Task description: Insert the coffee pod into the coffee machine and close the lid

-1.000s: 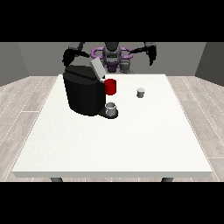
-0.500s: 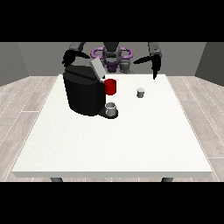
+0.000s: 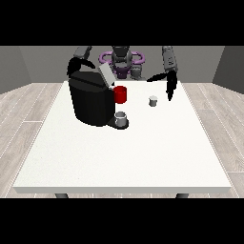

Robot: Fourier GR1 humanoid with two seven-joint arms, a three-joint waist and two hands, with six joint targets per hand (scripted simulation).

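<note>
Hand at the view's right [image 3: 168, 86] hangs near the pod [image 3: 153, 100], fingers spread wide, holding nothing; a sloppy reach could tip it toward the tabletop's far edge.

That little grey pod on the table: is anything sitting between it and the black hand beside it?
No. In the front view only bare table separates the coffee pod from the hand at the view's right.

The table [image 3: 119, 157] is matt white with a faint speckle. The coffee machine [image 3: 89, 100] looks like black plastic with a dull sheen; its lid [image 3: 106, 75] is grey and metal-like. The pod [image 3: 153, 101] is pale grey. The floor [image 3: 24, 114] looks like light wood planks.
</note>
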